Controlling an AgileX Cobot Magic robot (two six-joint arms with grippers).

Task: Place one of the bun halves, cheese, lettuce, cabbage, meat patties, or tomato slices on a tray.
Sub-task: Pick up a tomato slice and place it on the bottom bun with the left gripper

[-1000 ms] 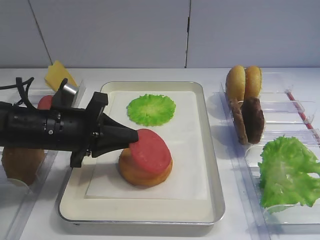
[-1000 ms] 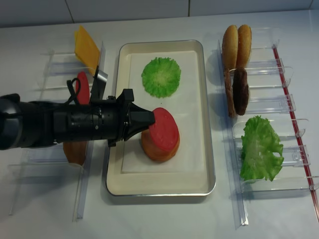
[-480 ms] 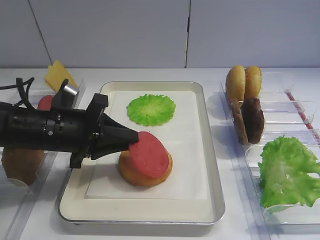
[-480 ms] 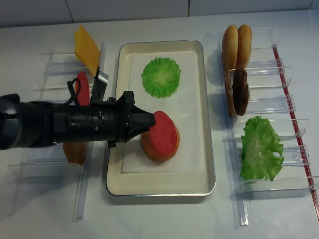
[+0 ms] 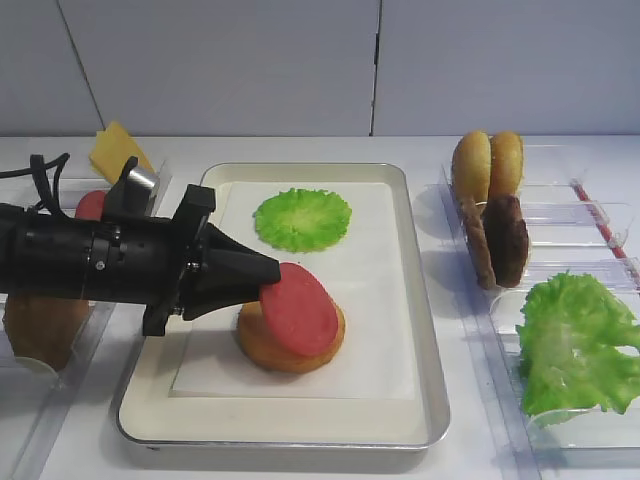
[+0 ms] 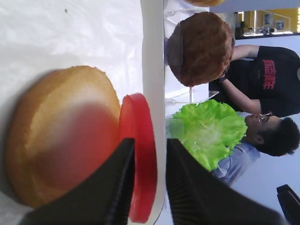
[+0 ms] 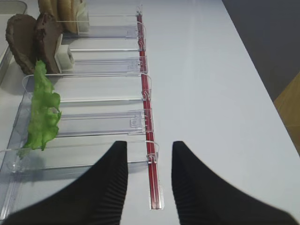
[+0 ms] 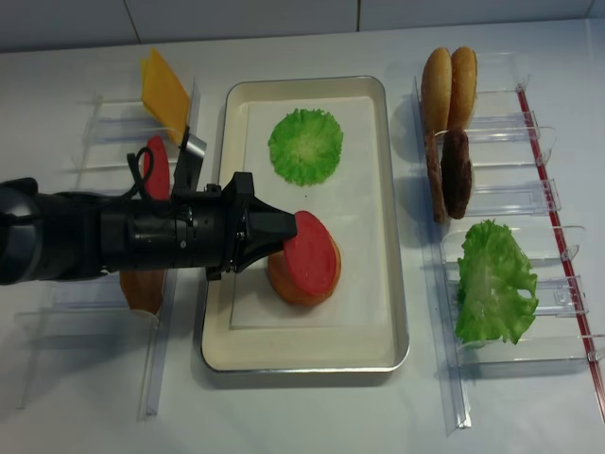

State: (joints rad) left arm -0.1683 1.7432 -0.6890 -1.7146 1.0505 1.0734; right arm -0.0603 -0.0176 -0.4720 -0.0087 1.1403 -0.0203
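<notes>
Tomato (image 5: 298,309) leans on bun (image 5: 290,343) at gripper's (image 5: 268,287) three o'clock, between its narrowly parted jaws.

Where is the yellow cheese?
In the high views, the cheese stands in a clear holder at the far left, left of the tray and behind the left gripper.

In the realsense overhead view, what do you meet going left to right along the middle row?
Left arm → left gripper → tomato slice on a bun half in the tray → meat patties → red strip.
</notes>
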